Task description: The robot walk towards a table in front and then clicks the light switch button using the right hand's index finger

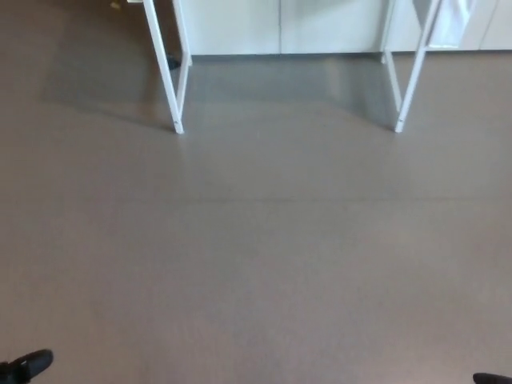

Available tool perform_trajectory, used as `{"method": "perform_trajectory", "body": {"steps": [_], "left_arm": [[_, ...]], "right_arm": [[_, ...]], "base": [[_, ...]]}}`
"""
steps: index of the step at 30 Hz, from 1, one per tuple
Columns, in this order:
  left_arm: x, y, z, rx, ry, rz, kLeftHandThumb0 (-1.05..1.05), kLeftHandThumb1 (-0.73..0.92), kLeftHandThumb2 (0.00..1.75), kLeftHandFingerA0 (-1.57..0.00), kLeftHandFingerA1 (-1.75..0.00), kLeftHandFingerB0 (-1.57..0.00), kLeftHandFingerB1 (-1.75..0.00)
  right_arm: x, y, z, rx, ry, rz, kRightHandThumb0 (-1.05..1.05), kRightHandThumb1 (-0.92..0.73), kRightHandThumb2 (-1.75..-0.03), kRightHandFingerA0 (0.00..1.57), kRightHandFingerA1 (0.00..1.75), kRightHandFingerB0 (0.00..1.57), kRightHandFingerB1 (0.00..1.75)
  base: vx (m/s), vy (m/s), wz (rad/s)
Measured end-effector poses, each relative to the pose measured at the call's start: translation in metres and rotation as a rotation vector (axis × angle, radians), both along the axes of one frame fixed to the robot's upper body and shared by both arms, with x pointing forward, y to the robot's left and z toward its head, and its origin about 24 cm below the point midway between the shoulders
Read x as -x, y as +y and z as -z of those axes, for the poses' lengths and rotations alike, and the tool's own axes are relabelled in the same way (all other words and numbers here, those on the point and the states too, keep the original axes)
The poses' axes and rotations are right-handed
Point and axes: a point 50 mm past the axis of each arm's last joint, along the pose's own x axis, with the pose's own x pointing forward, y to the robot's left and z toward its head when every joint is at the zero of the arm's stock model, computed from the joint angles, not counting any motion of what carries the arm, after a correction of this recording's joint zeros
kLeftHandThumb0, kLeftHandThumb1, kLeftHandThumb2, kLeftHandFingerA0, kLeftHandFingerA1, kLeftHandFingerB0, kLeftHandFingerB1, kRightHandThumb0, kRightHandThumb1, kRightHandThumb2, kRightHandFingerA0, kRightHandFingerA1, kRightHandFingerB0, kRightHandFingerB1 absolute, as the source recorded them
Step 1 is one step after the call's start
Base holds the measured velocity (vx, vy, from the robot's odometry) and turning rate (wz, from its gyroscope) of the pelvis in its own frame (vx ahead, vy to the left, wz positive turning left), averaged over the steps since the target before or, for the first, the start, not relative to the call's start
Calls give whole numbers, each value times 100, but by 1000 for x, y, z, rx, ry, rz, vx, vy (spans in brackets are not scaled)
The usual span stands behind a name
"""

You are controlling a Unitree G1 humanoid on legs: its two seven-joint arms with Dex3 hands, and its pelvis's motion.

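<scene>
Two white table legs (167,72) cut off above, left hand (28,366) and right hand (492,378) barely showing, finger spread unclear

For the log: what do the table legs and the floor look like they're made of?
Table legs: thin, straight white bars, probably painted or powder-coated metal, with an even, fairly matt white coat; the material beneath cannot be confirmed. Floor: smooth grey-brown surface with a faint seam across it, a soft sheen and faint reflections near the legs, likely vinyl, linoleum or sealed concrete; which one is unclear.
</scene>
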Motion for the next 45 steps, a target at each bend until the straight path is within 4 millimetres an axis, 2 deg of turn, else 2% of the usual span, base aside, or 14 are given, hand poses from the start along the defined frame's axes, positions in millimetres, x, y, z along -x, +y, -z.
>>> {"method": "perform_trajectory", "body": {"steps": [1,2,4,5,10,11,17,18,20,29,31,32,44,45], "left_arm": [[3,0,1,1,11,-2,-6,57,56,-51,-50,-50,-42],[6,0,2,2,18,-4,-6,57,56,-51,-50,-49,-42],[14,0,8,9,51,-13,-4,57,56,-51,-50,-49,-42],[18,0,9,11,64,-15,-4,59,56,-50,-50,-48,-42],[31,-1,14,12,101,-12,-9,56,56,-52,-49,-48,-41],[33,2,13,2,106,-10,-10,55,56,-52,-48,-48,-41],[41,6,17,-17,127,-7,-12,53,55,-53,-49,-51,-42],[42,6,18,-16,131,-8,-12,53,55,-53,-49,-49,-41],[44,7,18,-19,131,-5,-13,53,55,-53,-49,-50,-42],[42,4,20,-31,121,23,-12,53,55,-55,-50,-52,-42],[43,4,20,-32,123,23,-13,53,55,-55,-49,-52,-42],[43,4,20,-33,124,24,-14,54,55,-55,-49,-51,-42],[47,2,17,-64,136,46,-11,55,56,-45,-46,-47,-40],[47,2,18,-64,137,46,-12,54,55,-45,-46,-48,-40]], "right_arm": [[3,-1,1,2,7,1,-53,-64,-59,59,63,38,46],[5,-1,2,3,12,1,-55,-48,-89,56,69,33,56],[15,-3,5,7,35,2,-56,-48,-88,57,70,34,57],[20,-4,6,8,48,4,-52,-62,-58,61,64,41,47],[38,-4,13,3,92,13,-53,-47,-88,58,72,37,58],[37,-2,12,0,79,5,-51,-62,-58,62,66,42,49],[45,0,17,0,95,1,-55,-61,-58,65,71,41,47],[46,0,17,2,97,1,-59,-47,-87,64,76,36,57],[48,1,18,6,100,-2,-55,-62,-58,65,73,40,47],[46,0,17,32,81,-15,-57,-62,-58,64,73,39,48],[46,0,17,34,81,-17,-59,-47,-88,63,77,35,58],[47,0,16,35,81,-18,-57,-62,-58,64,74,40,49],[57,4,24,17,105,-7,-61,-61,-58,67,76,43,48],[58,4,24,17,104,-7,-61,-46,-87,65,78,38,58]], "base": [[265,3,-11],[245,29,-14],[280,77,-18],[272,118,-17],[431,108,-15],[526,-114,-3],[242,83,7],[190,-33,10],[140,-59,10],[240,-206,14],[171,-54,-5],[169,30,-7],[291,162,-6],[243,62,10]]}}
